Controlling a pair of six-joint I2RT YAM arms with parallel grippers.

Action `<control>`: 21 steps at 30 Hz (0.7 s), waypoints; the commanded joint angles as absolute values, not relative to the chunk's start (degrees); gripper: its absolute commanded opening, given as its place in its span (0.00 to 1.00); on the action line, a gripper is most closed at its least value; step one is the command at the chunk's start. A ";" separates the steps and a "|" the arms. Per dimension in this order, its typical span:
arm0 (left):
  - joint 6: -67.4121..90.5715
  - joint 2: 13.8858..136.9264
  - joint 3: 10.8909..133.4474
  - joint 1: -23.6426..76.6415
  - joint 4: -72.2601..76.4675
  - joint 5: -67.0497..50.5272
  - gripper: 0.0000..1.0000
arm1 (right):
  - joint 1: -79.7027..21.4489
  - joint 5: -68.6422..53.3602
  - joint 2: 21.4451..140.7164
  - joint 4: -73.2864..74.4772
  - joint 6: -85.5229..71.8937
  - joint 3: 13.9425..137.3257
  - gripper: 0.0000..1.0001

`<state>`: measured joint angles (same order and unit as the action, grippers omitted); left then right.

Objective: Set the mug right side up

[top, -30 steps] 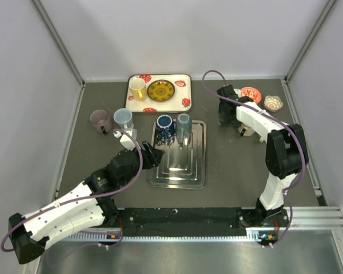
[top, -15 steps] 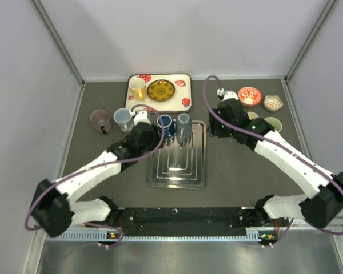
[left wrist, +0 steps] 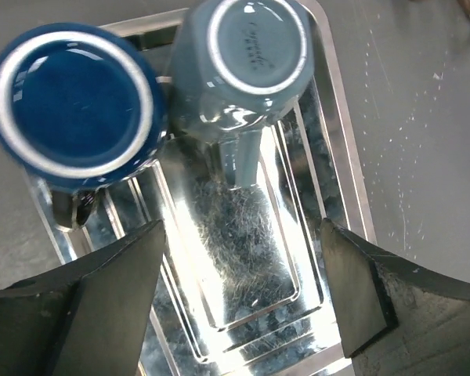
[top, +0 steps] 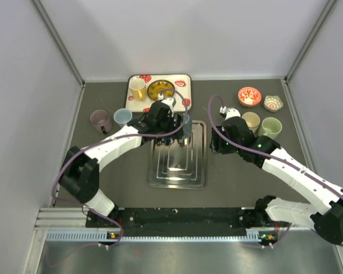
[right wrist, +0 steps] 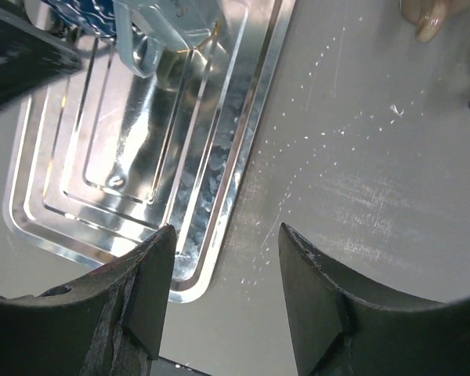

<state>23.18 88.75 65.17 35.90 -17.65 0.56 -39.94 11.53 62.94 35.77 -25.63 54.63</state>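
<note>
Left wrist view: left tool spread wide, holding nothing, above the tray on the counter. Two mugs sit bottoms-up at tray's far end: grey-blue mug, handle toward the tool, w/ dark blue mug tight beside it. Right tool also spread, empty, over tray edge. Risk: closing on the grey-blue one may clip its neighbour, or the glossy glaze slips mid-flip.

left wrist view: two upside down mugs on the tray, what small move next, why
Probably ease the open left claw down onto the grey-blue mug: it sits base-up on the tray, handle centred in the claw's gap, nothing gripped yet.
</note>
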 commanded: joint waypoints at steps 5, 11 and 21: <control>19.60 99.13 74.88 39.55 -19.33 2.28 0.68 | -40.61 11.08 58.71 32.96 -24.96 54.32 0.55; 18.90 104.14 79.71 39.55 -21.79 8.08 0.57 | -40.52 10.72 58.10 33.31 -25.05 54.23 0.55; 19.86 110.39 86.39 39.55 -25.93 12.04 0.43 | -40.61 10.19 58.54 33.31 -25.22 54.23 0.55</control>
